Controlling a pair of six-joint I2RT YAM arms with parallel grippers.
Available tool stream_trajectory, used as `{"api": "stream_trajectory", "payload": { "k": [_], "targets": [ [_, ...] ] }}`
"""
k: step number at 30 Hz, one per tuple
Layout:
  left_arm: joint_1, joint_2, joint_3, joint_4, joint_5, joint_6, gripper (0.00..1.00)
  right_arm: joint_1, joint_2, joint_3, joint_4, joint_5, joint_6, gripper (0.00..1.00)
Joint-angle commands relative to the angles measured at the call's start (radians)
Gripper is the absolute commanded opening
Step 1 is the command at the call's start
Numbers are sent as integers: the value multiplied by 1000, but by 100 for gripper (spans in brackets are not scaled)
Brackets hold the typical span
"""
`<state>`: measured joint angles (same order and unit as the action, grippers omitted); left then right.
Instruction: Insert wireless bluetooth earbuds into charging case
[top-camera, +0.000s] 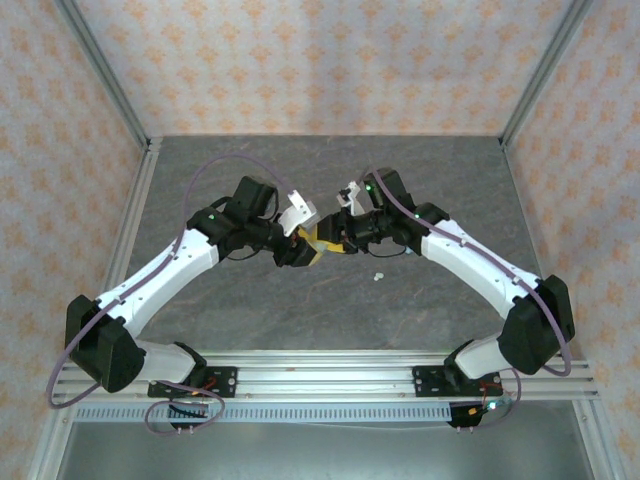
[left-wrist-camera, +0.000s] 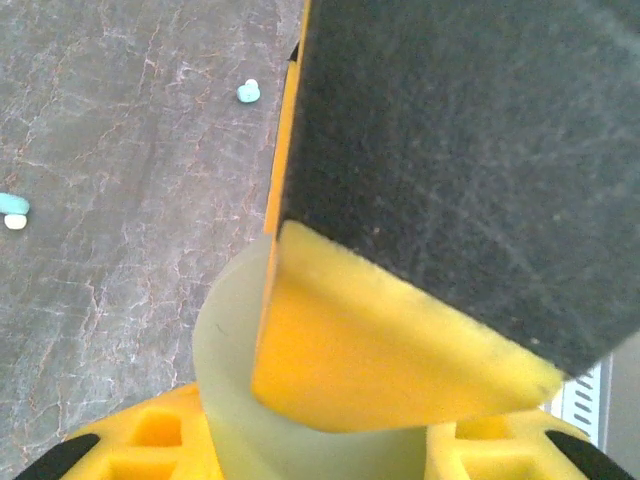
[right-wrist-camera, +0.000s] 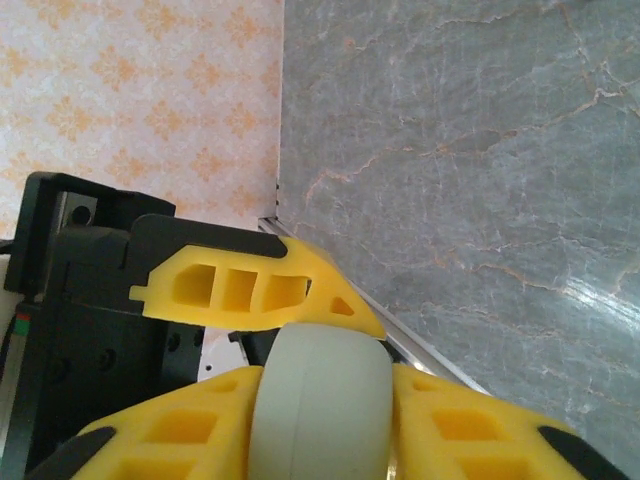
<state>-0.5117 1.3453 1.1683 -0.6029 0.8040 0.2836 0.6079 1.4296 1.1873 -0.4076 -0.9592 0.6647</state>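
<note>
So, you've got both arms folded in toward the middle of the counter (top-camera: 250, 310). The left gripper (top-camera: 303, 250) and right gripper (top-camera: 340, 243) meet nose to nose there, with their yellow jaws touching or as good as.

On the left wrist cam your jaws sit narrow, one on each side of a pale, see-through case (left-wrist-camera: 235, 370). They're pressed against it, so that's a grip. A big dark pad (left-wrist-camera: 460, 150) with a yellow edge lies across the front of that case.

Same story on the right wrist cam: one pale rounded case (right-wrist-camera: 320, 400) is wedged between your two yellow jaws, and both touch it. A third yellow jaw from the other arm lies across its top. That's one case per wrist cam. I can't tell for sure whether it's a single case shared by both grippers, though from above they close on one spot.

Buds: I count two on the left wrist cam. One teal bud (left-wrist-camera: 248, 92) lies alone near the top. A second teal bud (left-wrist-camera: 12, 204) with a white tip sits at the left edge, partly cut off by the frame. From above you get one pale bud (top-camera: 378, 276) just below the right gripper and a bluish one by its cable. All of them lie on bare counter, apart from the jaws.
</note>
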Motion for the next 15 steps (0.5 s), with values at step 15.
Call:
{"api": "stream_trajectory", "payload": {
  "k": [15],
  "targets": [
    [19, -79, 32, 207, -261, -379, 69, -13, -115, -110, 411, 200, 496, 24]
  ]
}}
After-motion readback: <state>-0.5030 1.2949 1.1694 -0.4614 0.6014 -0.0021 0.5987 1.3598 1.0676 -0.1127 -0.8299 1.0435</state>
